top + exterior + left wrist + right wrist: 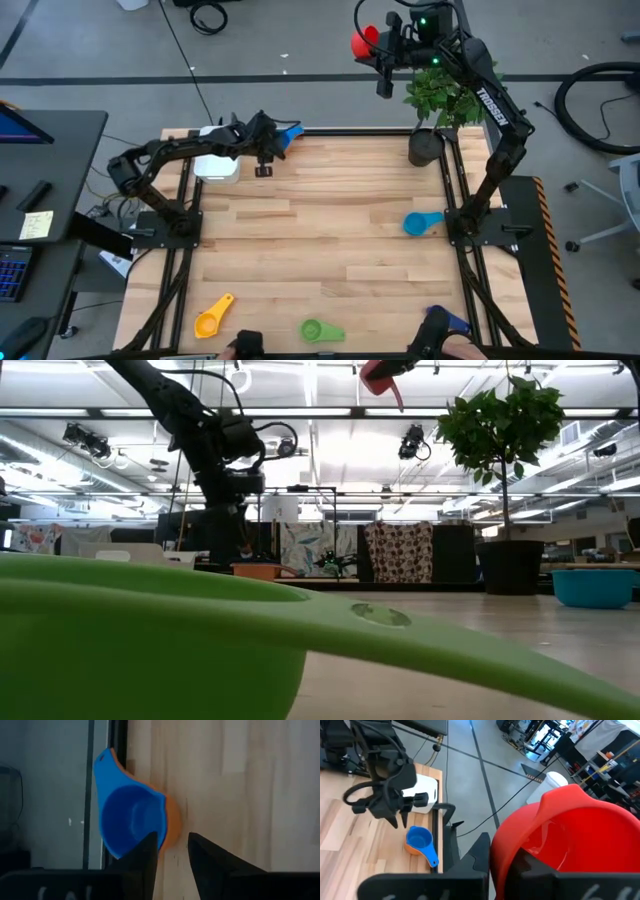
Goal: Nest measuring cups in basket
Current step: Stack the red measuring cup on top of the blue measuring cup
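Looking down, table: you are seeing a pale wooden butcher-block table (330, 250) on a grey floor.
Left gripper (265, 160): hovering at the far edge, fingers parted, gripping nothing, just beside the blue cup (290, 133) nested in an orange cup (173, 822).
Basket (215, 160): sitting white at the far left corner.
Right gripper (385, 55): raised beyond the table, clenching the red cup (363, 42).
Loose cups: yellow cup (212, 318), green cup (318, 330), light blue cup (420, 223).
Room: potted plant (440, 105) standing at the far right corner.
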`<state>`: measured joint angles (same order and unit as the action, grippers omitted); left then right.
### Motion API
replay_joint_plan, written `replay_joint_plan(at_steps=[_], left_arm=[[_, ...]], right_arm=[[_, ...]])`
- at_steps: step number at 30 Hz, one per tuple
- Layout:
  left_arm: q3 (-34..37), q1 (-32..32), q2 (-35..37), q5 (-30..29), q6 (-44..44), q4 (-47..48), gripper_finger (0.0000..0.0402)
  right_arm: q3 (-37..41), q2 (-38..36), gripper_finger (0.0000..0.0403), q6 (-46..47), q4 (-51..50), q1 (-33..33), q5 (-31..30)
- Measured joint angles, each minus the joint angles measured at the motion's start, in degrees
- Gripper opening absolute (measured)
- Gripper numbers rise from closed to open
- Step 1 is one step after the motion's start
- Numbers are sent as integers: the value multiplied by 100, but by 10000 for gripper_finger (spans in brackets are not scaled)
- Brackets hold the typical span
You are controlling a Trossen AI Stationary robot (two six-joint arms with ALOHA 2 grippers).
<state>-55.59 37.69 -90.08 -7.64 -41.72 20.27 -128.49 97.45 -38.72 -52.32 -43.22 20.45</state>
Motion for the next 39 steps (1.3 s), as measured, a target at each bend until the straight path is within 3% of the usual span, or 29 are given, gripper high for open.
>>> replay_joint_plan(at_steps=[8, 15, 25, 34, 39], left_arm=[[-13, 254, -172, 484, -2, -158, 115], [-9, 265, -523, 484, -574, -238, 115], [-15, 260, -833, -221, -1189, -634, 114], [-964, 230, -813, -370, -1060, 12, 114], [-1550, 232, -813, 306, -948, 333, 114]], right_arm=[[0, 2, 21, 0, -4, 0, -1], [0, 2, 21, 2, -6, -4, -35], [0, 4, 21, 2, -13, -7, -96], [0, 2, 21, 0, -11, -96, -131], [0, 4, 21, -29, -11, -176, -129]])
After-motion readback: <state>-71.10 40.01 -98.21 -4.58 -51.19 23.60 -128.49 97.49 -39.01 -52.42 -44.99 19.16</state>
